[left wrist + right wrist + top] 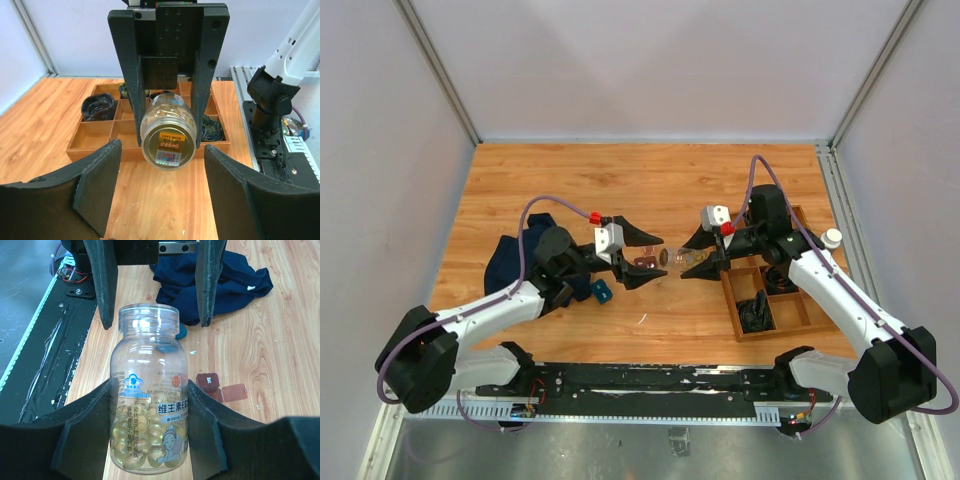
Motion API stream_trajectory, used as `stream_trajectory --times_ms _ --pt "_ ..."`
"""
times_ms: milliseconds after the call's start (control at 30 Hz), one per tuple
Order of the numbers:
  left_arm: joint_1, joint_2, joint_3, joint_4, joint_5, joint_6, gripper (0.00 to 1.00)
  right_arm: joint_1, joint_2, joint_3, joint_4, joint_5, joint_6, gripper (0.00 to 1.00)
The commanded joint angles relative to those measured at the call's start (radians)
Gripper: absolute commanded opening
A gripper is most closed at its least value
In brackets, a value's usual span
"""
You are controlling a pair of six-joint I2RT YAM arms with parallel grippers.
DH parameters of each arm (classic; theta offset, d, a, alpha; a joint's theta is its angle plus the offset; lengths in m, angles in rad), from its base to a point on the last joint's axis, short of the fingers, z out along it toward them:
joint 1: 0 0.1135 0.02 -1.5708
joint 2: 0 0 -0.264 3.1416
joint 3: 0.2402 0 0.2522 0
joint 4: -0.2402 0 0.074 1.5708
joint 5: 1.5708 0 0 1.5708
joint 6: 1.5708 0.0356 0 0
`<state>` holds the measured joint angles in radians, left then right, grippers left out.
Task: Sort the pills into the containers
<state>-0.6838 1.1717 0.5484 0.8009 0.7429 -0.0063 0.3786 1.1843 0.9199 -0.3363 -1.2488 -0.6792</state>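
R gripper (150, 383) clamps the bottle (149, 347) round its body, on its side above the table, lid (149, 315) end toward L gripper (161, 148). L gripper stands open w/ nothing in it. Its fingers (102, 285) sit either side of the lid end, apparently not touching.

Step, prob.: grip lid & twist off.
- Centre L's fingers on the lid band, not the neck below it.
- Close square, so the bottle isn't shoved sideways in R's hold.
- R has to hold firm vs the twist.
- Once loose, keep the mouth level or tipped up, else pills (132, 440) spill.
- Lid is clear plastic, so can't say for sure it's on.

Containers, big to small:
- Tray (85, 148): behind & beside R gripper, divided. Some compartments hold dark coiled stuff (98, 106), others look bare. No pills seen in it.
- Bottle: btwn R's fingers, yellow pills heaped at the base end.
- Box (209, 381): on the table just below & beside the bottle, under the gap btwn grippers. Red-brown, flap seemingly open; contents too small to tell.
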Motion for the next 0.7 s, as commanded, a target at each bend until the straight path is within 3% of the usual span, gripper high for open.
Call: stream_trajectory --times_ms 0,200,400,500,667 --pt "0.005 0.017 0.043 0.054 0.008 -0.035 0.68 -0.012 0.002 0.004 -0.015 -0.014 -0.020 0.00" --pt "0.006 0.042 0.056 0.070 0.012 -0.093 0.55 -0.013 0.001 0.004 -0.015 -0.014 -0.020 0.01" --pt "0.005 0.043 0.054 0.083 0.014 -0.151 0.31 -0.014 0.001 0.003 -0.014 -0.011 -0.019 0.01" --pt "0.004 0.033 0.038 0.104 -0.001 -0.220 0.19 -0.014 0.001 0.003 -0.015 -0.009 -0.019 0.01" --pt "-0.001 0.013 0.000 0.119 -0.095 -0.411 0.06 -0.014 0.004 0.004 -0.015 -0.008 -0.020 0.01"
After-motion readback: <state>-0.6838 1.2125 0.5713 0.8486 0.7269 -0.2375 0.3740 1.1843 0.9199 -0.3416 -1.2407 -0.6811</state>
